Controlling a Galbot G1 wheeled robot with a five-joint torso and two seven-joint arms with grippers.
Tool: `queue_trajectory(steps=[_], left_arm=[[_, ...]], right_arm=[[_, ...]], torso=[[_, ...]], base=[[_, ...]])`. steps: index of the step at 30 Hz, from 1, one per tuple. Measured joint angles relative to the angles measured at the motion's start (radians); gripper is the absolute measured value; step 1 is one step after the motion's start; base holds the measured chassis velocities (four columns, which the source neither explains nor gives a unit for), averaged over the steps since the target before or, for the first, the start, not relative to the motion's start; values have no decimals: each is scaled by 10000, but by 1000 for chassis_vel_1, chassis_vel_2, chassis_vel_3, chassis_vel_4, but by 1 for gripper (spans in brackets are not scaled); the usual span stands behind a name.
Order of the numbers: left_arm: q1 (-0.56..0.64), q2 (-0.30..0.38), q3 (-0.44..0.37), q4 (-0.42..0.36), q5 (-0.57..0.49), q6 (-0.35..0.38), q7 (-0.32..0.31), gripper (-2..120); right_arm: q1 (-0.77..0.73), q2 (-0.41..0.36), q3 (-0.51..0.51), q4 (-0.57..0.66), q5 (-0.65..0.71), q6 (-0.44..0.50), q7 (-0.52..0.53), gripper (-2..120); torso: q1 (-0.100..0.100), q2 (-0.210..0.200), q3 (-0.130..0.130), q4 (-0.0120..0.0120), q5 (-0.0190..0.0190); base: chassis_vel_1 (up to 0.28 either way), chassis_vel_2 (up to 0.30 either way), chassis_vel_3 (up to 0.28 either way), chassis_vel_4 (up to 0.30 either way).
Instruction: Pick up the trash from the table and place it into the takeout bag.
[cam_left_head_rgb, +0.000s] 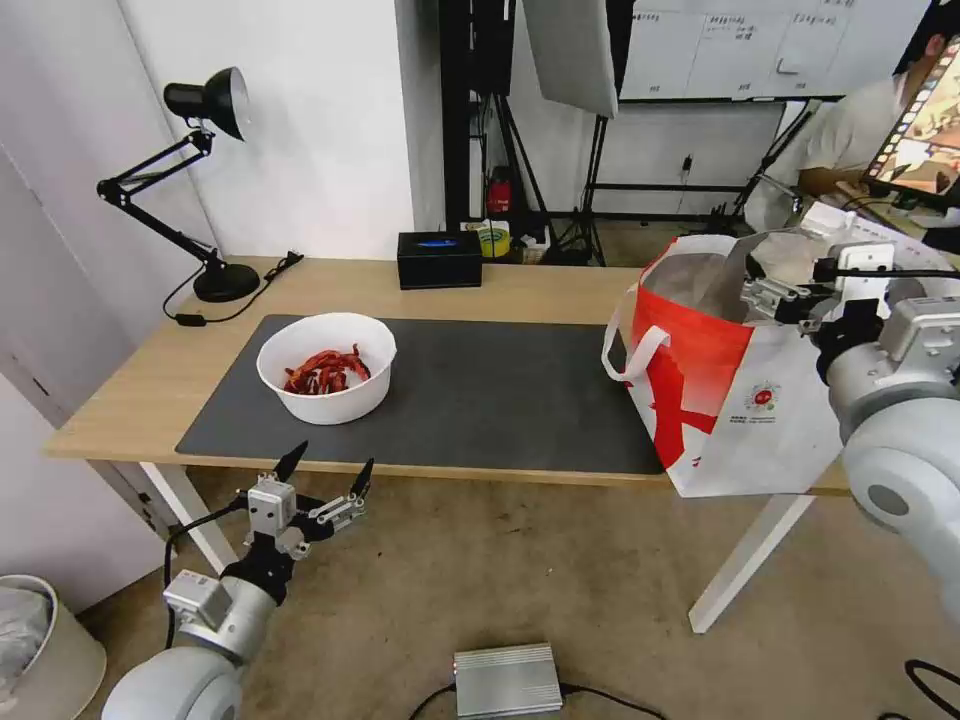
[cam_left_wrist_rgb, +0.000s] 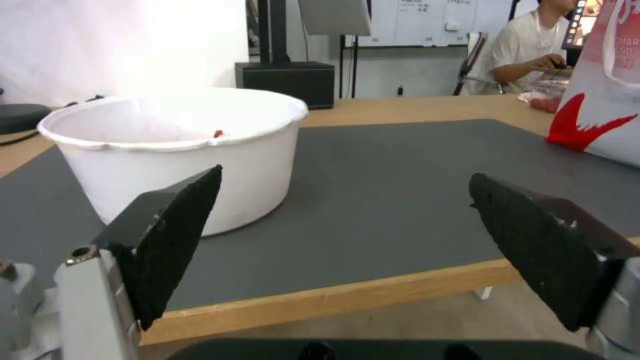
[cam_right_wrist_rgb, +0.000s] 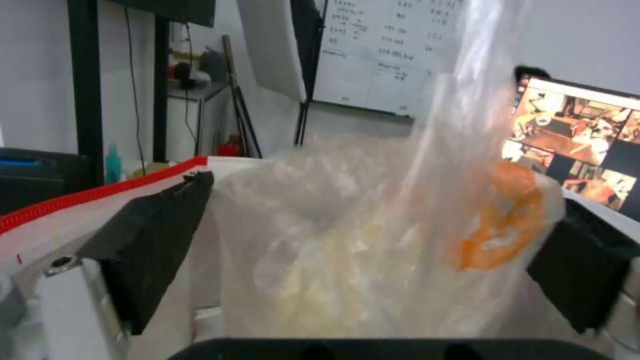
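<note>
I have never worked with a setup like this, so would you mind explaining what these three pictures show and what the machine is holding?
This is a two-armed robot clearing a table. The wide picture comes from a camera on its head, looking down; the other two come from cameras on its wrists, so each looks out between that arm's two black fingers.

On the dark mat stands a white bowl of red scraps, with the red and white takeout bag at the table's right end. A black box and a desk lamp stand at the back.

The left gripper hangs open before the table's front edge, facing the bowl. The right gripper is over the takeout bag's open top, open around a clear plastic bag, not yet holding it.
</note>
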Motion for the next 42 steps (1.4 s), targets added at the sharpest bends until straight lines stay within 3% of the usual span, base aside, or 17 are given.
queue_trajectory(steps=[9,15,16,19,23,42], left_arm=[[-24,-3,8,-11,1,-8,0,100],[11,-18,-23,-38,1,-36,-1,100],[-10,-14,-26,-39,0,-39,-1,100],[-50,-20,3,-1,-1,-41,-5,100],[-67,-21,10,30,-1,-43,-8,100],[-160,14,40,197,-22,-58,-14,100]], right_arm=[[0,-99,30,9,202,-249,-124,100],[466,-434,-189,-115,1207,-941,205,100],[857,-707,-214,-143,2439,-1416,790,100],[1350,-947,-271,-104,4470,-1841,1684,100],[1603,-1042,-396,-123,5203,-1923,1980,100],[2096,-879,-1186,-315,4451,-1418,1778,100]], torso=[[0,1,0,0,0],[0,0,0,0,1],[0,0,0,-1,0],[0,0,0,0,-1],[0,0,0,0,0],[0,0,0,0,0]], base=[[0,0,0,0],[0,0,0,0],[0,0,0,0],[0,0,0,0],[0,0,0,0],[0,0,0,0]])
